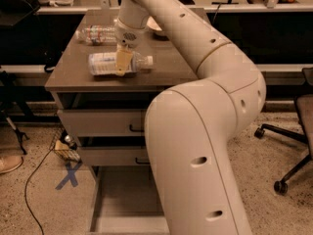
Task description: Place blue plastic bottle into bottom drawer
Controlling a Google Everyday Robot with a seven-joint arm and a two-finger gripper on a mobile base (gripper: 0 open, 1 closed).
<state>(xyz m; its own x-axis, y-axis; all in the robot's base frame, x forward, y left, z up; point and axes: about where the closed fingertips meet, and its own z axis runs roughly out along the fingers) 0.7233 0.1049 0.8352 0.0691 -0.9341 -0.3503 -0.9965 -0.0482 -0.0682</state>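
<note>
- The tool [121, 68], on the end of the white jointed robot arm [205, 131], is lowered onto the top of the brown desk [68, 72].
- The tool sits across the middle of the small pale-blue translucent plastic bottle with the white-and-blue label [102, 63]. Whether the tool is open, closed or clamped on the bottle cannot be told from this view.
- The pale-blue bottle lies on its side near the front edge of the desk, with its white cap [149, 60] pointing right.
- A clear crinkled plastic bottle with a red-and-blue label [98, 33] lies on its side farther back on the desk, apart from the pale-blue bottle.
- Below the desk top, two shallow grey drawers with black handles [98, 124] are closed.
- The deep grey bottom drawer [127, 199] is pulled out towards the camera. The arm hides its right part.
- A blue tape cross [68, 175] is on the speckled floor to the left of the bottom drawer.
</note>
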